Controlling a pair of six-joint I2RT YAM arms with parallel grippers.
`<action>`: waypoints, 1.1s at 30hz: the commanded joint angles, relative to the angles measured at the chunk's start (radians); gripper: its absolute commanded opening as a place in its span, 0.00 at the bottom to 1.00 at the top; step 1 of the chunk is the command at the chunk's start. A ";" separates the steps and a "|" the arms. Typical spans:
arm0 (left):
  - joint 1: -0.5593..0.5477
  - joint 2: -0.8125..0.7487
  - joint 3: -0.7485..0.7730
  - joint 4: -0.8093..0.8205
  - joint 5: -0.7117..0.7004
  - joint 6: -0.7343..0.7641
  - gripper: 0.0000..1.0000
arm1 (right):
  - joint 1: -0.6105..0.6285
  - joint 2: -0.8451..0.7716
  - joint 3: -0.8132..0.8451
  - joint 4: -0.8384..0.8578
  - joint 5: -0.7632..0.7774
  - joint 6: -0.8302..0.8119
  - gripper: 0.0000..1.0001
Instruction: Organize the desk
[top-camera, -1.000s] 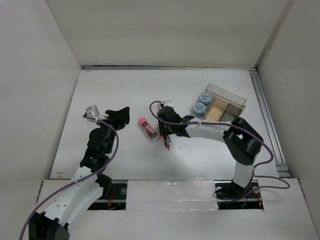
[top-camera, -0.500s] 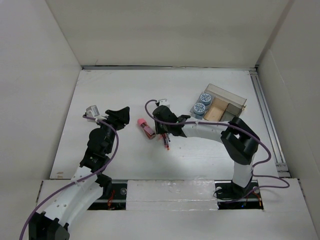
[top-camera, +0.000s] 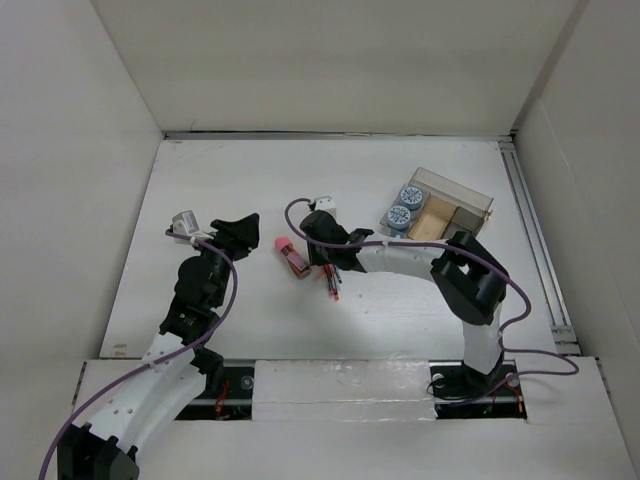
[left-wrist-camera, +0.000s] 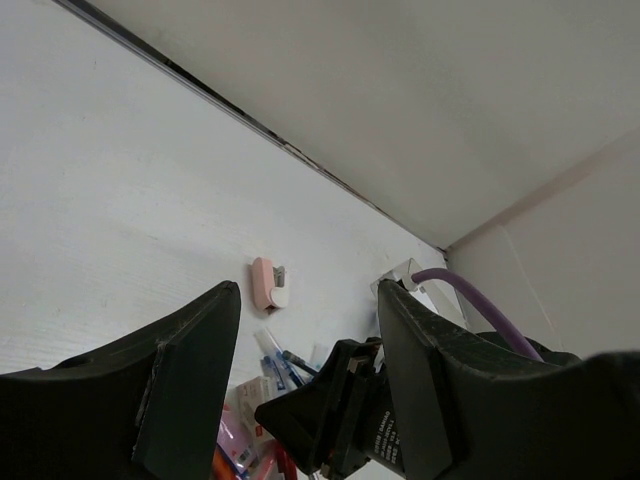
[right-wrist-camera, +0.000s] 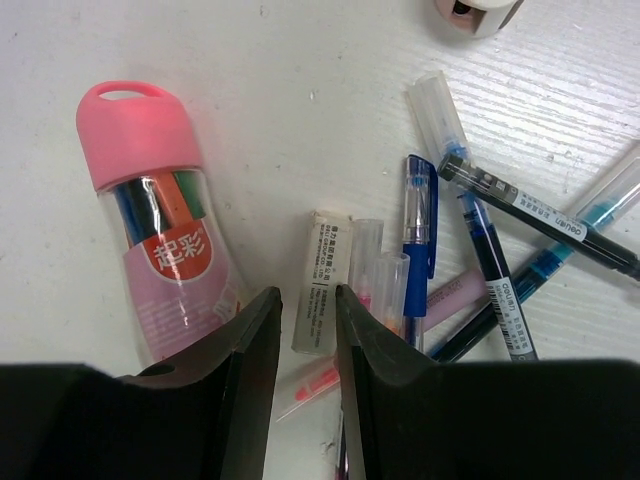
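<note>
White table (top-camera: 200, 180) is spanning the whole enclosure floor, under everything. Left hand (top-camera: 243, 228) is hovering left of centre, fingers apart, holding nothing. Pink-capped tube (right-wrist-camera: 160, 230) is lying to its right. Right hand (right-wrist-camera: 302, 310) is sitting low over a white stick (right-wrist-camera: 322, 290) beside the pen pile (right-wrist-camera: 490, 250), fingers narrowly apart; can't tell if clamping. Clear tray (top-camera: 470, 205) is sitting far right.

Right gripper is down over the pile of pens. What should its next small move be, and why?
Probably close the right gripper on the white rectangular labelled stick: its lower end lies in the narrow gap between the fingers, among clear-barrelled pens. Whether they pinch it yet I cannot tell.
</note>
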 joint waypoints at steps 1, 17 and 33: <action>-0.003 -0.006 0.019 0.021 0.012 0.003 0.53 | 0.009 0.001 0.009 0.029 0.036 0.003 0.34; -0.003 0.011 0.005 0.049 0.011 0.005 0.53 | 0.009 0.079 0.043 -0.010 0.078 0.014 0.40; -0.003 0.006 0.011 0.042 0.018 0.006 0.53 | 0.009 0.107 0.087 0.006 0.075 0.000 0.26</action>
